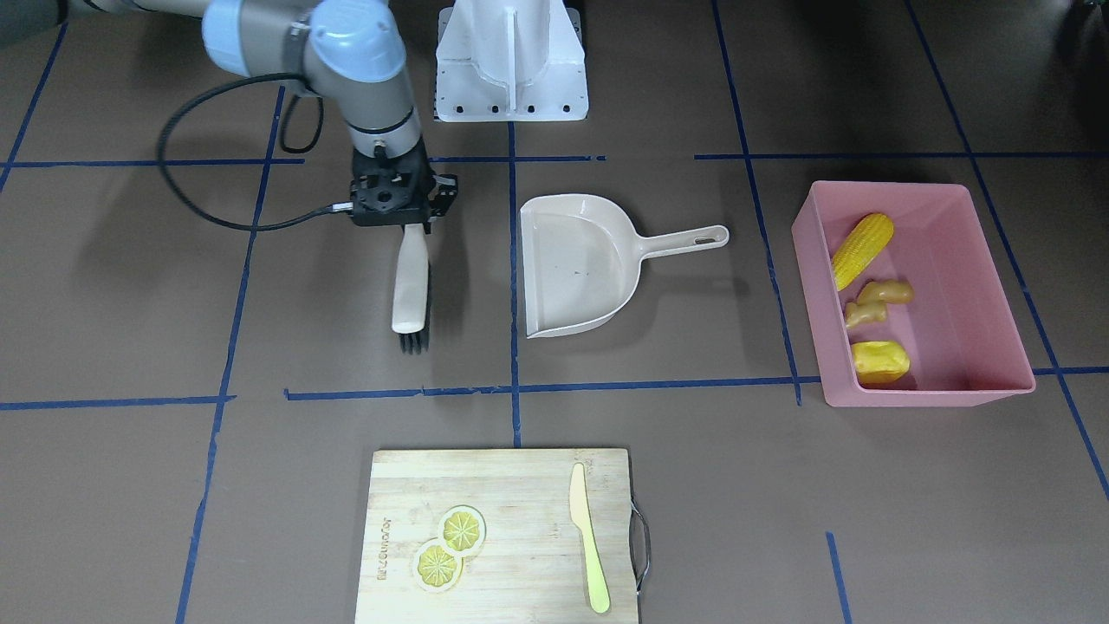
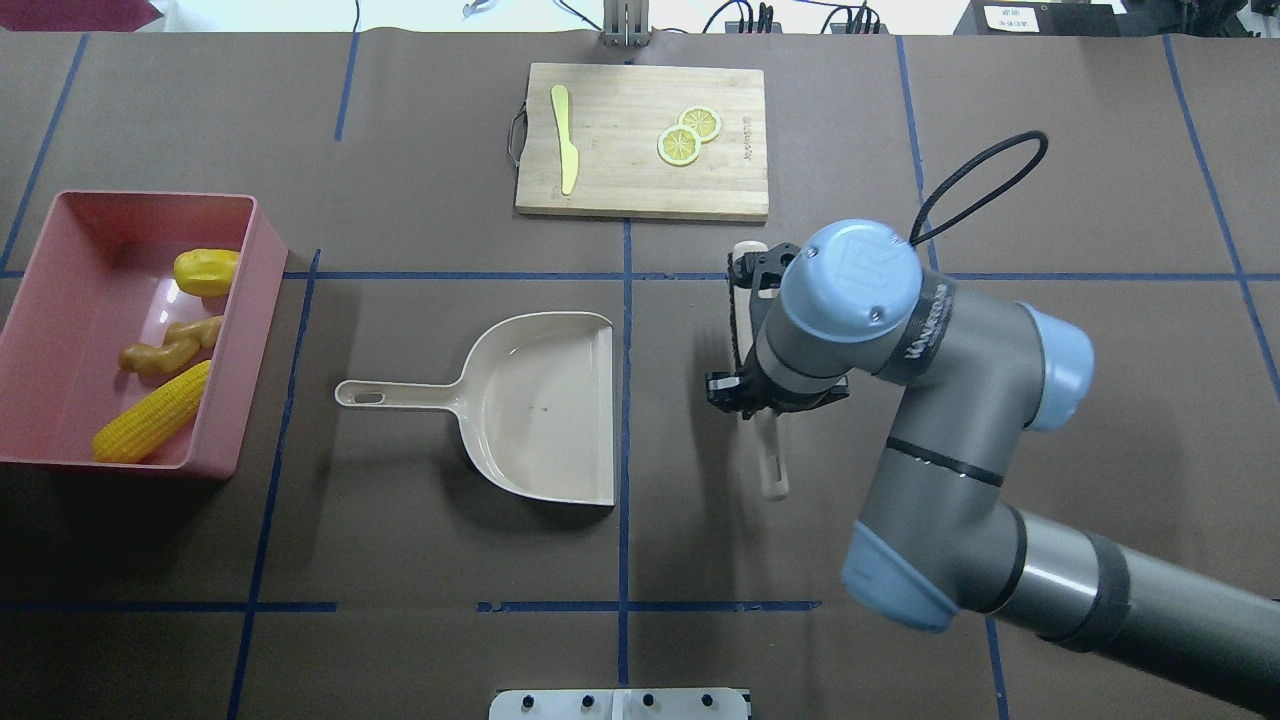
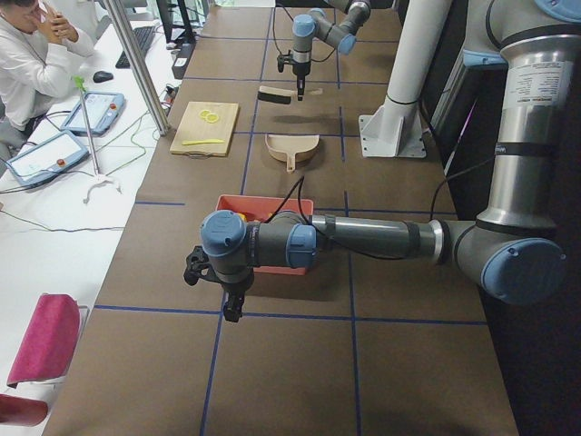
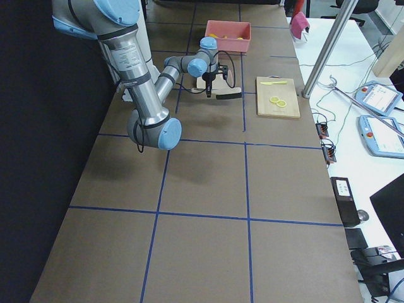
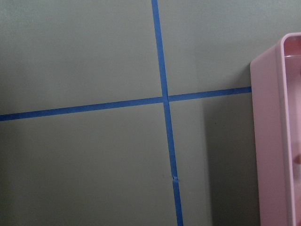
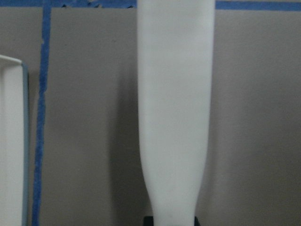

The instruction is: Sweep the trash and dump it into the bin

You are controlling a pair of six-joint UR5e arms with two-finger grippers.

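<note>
Nearest the robot, the white metal base plate (image 2: 620,703) is seen on the table (image 2: 400,560). The table is covered with a matte brown sheet and divided into large rectangles by lines of blue tape (image 2: 626,420), some broken by short gaps.

In the middle band, a beige plastic dustpan (image 1: 576,269) is laid flat, with its handle turned to the robot's left. Near its open mouth, across a tape line, a beige-handled brush with dark bristles (image 1: 411,286) is pointed away from the robot. The right gripper (image 1: 412,224) is placed over the handle end. Its fingers are pinching the handle.

Well apart on the left, a long yellow corn cob (image 1: 862,250), a knobbly tan-orange ginger root (image 1: 877,301) and a yellow potato-like lump (image 1: 880,361) are contained in the large rectangular pink plastic tub (image 1: 970,260). The left gripper (image 3: 232,313) is held low near the tub, and the state of its fingers cannot be told.

Farther away, two round lemon slices (image 1: 450,544) and a pale yellow knife (image 1: 587,546) are laid on a wooden cutting board (image 1: 520,511).

Beyond the table, a white desk (image 3: 54,236) with cables is seen, and a person (image 3: 27,54) is seated there.
</note>
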